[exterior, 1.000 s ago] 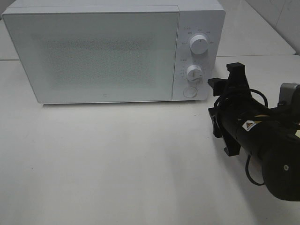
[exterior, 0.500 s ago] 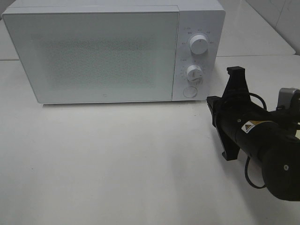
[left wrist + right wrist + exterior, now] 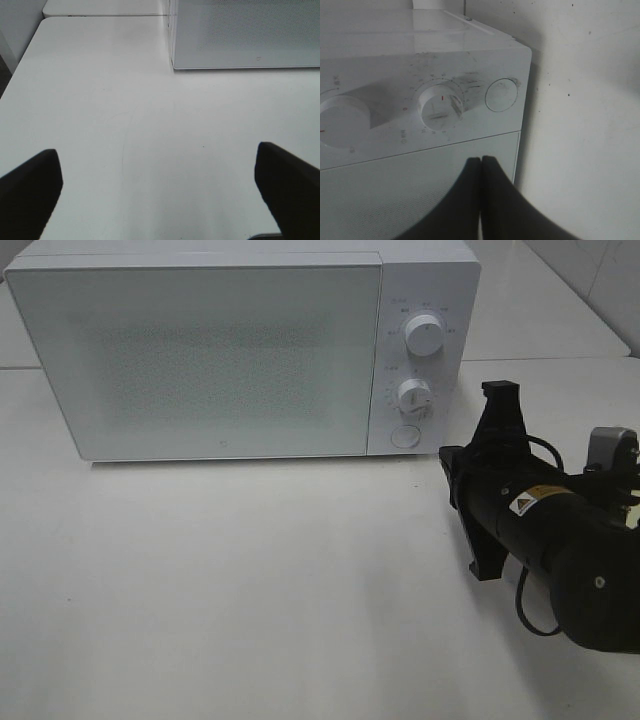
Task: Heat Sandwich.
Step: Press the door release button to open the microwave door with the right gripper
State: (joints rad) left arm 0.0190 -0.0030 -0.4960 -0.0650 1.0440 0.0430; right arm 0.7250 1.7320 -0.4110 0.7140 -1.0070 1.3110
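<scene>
Exterior high view: your microwave [image 3: 200, 355] stands on the counter [image 3: 250, 590] with its door [image 3: 200, 410] shut. Your right arm [image 3: 560, 550] hangs just beside the control panel, near the round button [image 3: 404, 436].

Left wrist view: your left gripper [image 3: 160, 192] is spread wide over bare counter, holding nothing.

Right wrist view: your right gripper [image 3: 481, 162] is clenched, its fingers pressed together on nothing. It points at the microwave front near the lower knob [image 3: 440, 102].

Where the sandwich is, you cannot tell from any view.
</scene>
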